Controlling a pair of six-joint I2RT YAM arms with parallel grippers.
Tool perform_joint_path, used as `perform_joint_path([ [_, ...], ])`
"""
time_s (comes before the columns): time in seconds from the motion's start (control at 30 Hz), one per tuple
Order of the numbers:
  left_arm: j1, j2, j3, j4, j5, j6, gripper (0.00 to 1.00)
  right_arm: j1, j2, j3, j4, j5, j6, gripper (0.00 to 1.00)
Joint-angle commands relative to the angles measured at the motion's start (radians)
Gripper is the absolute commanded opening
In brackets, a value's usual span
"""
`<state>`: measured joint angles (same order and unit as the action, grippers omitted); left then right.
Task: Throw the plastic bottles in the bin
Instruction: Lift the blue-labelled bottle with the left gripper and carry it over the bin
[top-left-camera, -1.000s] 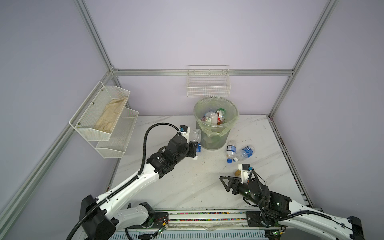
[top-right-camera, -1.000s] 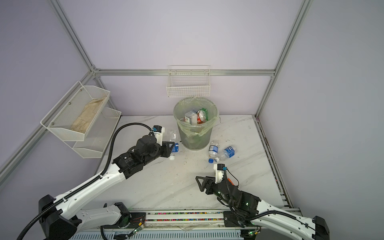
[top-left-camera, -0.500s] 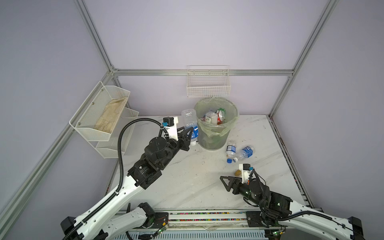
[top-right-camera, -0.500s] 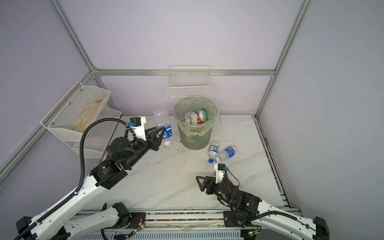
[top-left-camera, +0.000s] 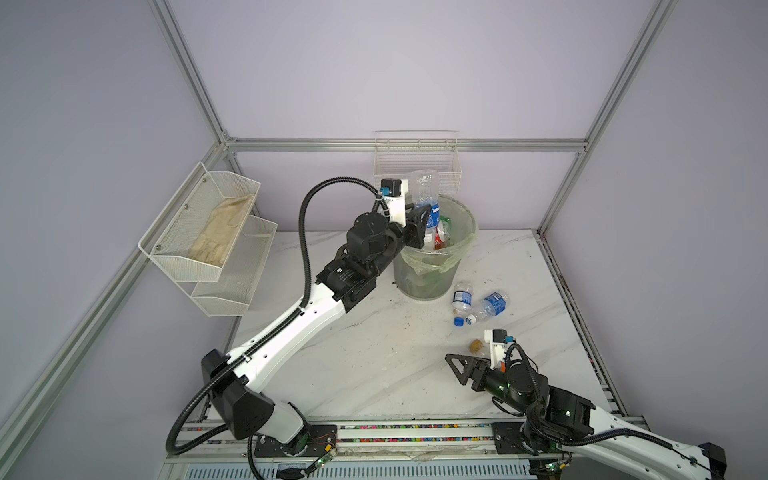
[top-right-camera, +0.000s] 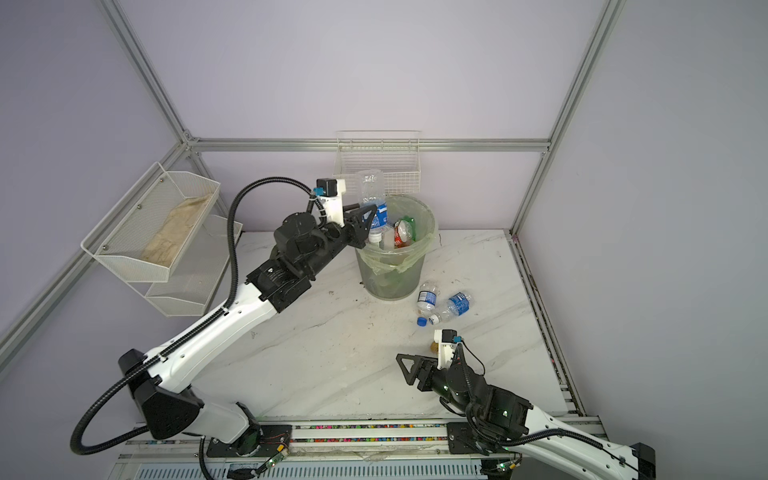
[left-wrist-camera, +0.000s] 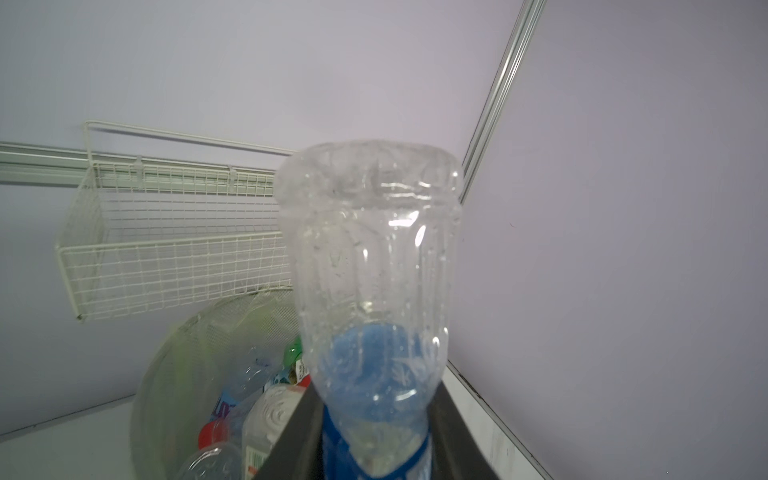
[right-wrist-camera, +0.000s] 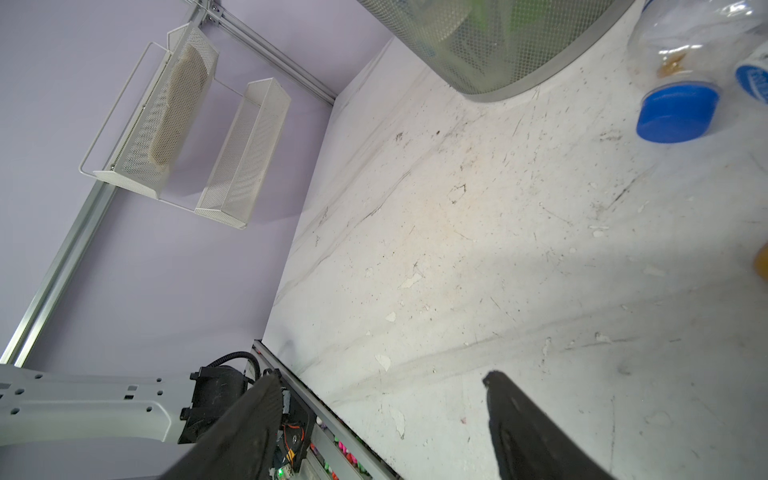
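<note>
My left gripper (top-left-camera: 420, 220) (top-right-camera: 366, 220) is shut on a clear plastic bottle (top-left-camera: 424, 187) (top-right-camera: 371, 187) with a blue label, held base-up over the left rim of the bin (top-left-camera: 466, 245) (top-right-camera: 420, 253). In the left wrist view the bottle (left-wrist-camera: 370, 270) stands between the dark fingers (left-wrist-camera: 291, 440), with the bin (left-wrist-camera: 166, 365) below and beside it. Several bottles lie inside the bin. Two more blue-labelled bottles (top-left-camera: 462, 297) (top-left-camera: 491, 304) lie on the table right of the bin. My right gripper (top-left-camera: 456, 369) (top-right-camera: 406, 368) (right-wrist-camera: 380, 386) hovers open and empty near the table's front right.
A white wire basket (top-left-camera: 415, 166) hangs on the back wall just above the bin. Two mesh trays (top-left-camera: 208, 224) are mounted on the left wall. A small brownish thing (top-left-camera: 476, 345) lies beside the right wrist. The marble table (top-left-camera: 374, 353) is scuffed.
My left arm lifted the blue-labelled bottle from beside the bin's left side up and rightward to over its rim. The right arm stayed in place.
</note>
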<state>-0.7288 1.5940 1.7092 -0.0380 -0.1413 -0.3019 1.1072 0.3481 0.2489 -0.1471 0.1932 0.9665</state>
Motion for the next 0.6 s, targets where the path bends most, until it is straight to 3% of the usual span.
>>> perform_joint_path([
  [0.0,0.004,0.149,0.289,-0.058,0.047,0.055,0.28,0.008,0.007,0.007,-0.011,-0.018,0.034,0.79],
  [0.07,0.011,0.270,0.456,-0.171,0.041,0.063,0.38,0.008,0.018,0.015,-0.012,-0.024,0.034,0.79],
  [0.17,0.011,0.389,0.636,-0.361,0.019,0.046,0.96,0.010,0.018,0.037,-0.035,-0.027,0.029,0.78],
  [0.2,0.011,0.386,0.625,-0.366,0.019,0.039,1.00,0.010,0.012,0.045,-0.052,-0.025,0.028,0.78],
  [0.4,-0.001,0.166,0.309,-0.146,-0.029,0.044,1.00,0.010,-0.066,0.041,-0.122,-0.015,0.033,0.78],
  [0.57,-0.006,0.015,0.185,-0.112,-0.043,0.059,1.00,0.009,-0.094,0.034,-0.124,-0.009,0.044,0.78],
])
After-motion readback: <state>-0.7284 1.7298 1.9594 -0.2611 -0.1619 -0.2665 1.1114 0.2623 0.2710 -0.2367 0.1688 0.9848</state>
